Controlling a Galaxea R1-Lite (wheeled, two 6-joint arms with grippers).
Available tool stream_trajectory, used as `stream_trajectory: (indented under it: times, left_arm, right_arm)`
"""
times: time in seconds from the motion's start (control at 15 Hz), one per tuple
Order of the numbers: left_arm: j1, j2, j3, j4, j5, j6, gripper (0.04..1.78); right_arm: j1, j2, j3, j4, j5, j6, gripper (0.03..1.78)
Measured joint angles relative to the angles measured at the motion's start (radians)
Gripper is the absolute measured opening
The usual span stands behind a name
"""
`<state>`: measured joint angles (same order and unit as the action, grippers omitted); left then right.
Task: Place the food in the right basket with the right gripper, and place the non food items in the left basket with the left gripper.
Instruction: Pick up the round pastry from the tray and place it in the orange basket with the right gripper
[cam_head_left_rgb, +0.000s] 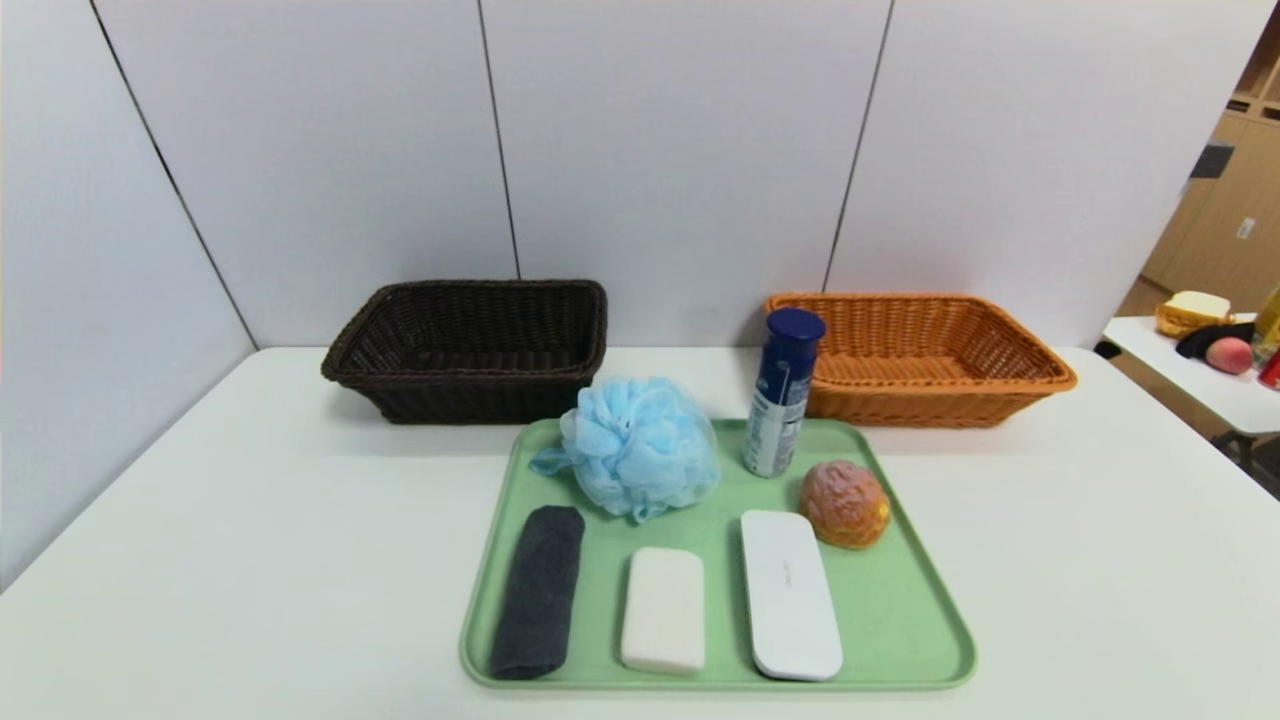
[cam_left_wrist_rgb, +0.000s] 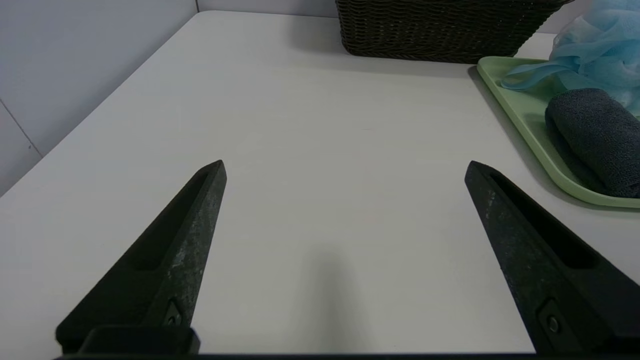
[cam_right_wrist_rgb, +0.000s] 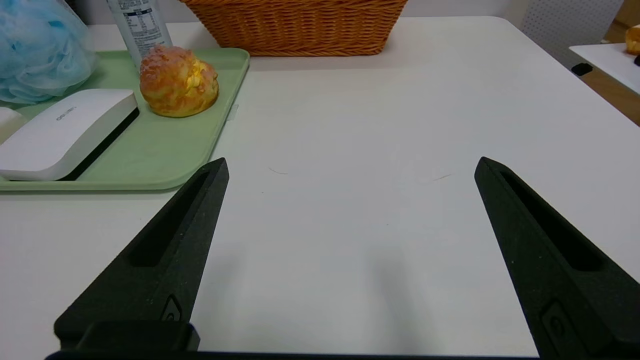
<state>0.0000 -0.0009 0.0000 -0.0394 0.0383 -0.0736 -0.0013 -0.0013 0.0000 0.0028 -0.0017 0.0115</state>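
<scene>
Hovering low over the white tabletop (cam_head_left_rgb: 250, 520) with both end effectors spread wide and gripping nothing.

My left end effector (cam_left_wrist_rgb: 345, 172) hangs over bare tabletop to the left of the green tray (cam_head_left_rgb: 900, 590), and my right end effector (cam_right_wrist_rgb: 350, 172) hangs over bare tabletop to the tray's right. Nearest on the tray lie a rolled dark towel (cam_head_left_rgb: 540, 590), a white soap bar (cam_head_left_rgb: 664, 610) and a white case (cam_head_left_rgb: 790, 592), side by side from left to right. Behind them the cream puff (cam_head_left_rgb: 845, 503) sits near the tray's right edge, with the blue bath pouf (cam_head_left_rgb: 640, 447) and the upright spray can (cam_head_left_rgb: 782, 407) farther back. Beyond the tray stand the dark left basket (cam_head_left_rgb: 470, 348) and the orange right basket (cam_head_left_rgb: 925, 357), well apart.
</scene>
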Motion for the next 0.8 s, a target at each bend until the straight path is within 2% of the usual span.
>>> stream_trajectory:
  times: [0.2,0.33,0.47,0.6,0.8]
  left_arm:
    - [0.000,0.004,-0.052,0.020,-0.004,0.006,1.69]
    - [0.000,0.052,-0.212,0.099,-0.021,0.004,1.69]
    - [-0.004,0.156,-0.427,0.205,-0.033,-0.007,1.69]
    - [-0.006,0.314,-0.636,0.331,-0.043,-0.023,1.69]
    - [-0.008,0.579,-0.891,0.488,-0.052,-0.039,1.69]
  right_arm:
    - [0.000,0.000,-0.011,0.013,0.002,-0.022,1.70]
    - [0.000,0.017,-0.105,0.079,0.017,-0.031,1.70]
    - [0.000,0.088,-0.298,0.198,0.049,-0.007,1.70]
    - [0.000,0.232,-0.519,0.339,0.087,0.028,1.70]
    - [0.000,0.524,-0.829,0.496,0.118,0.069,1.70]
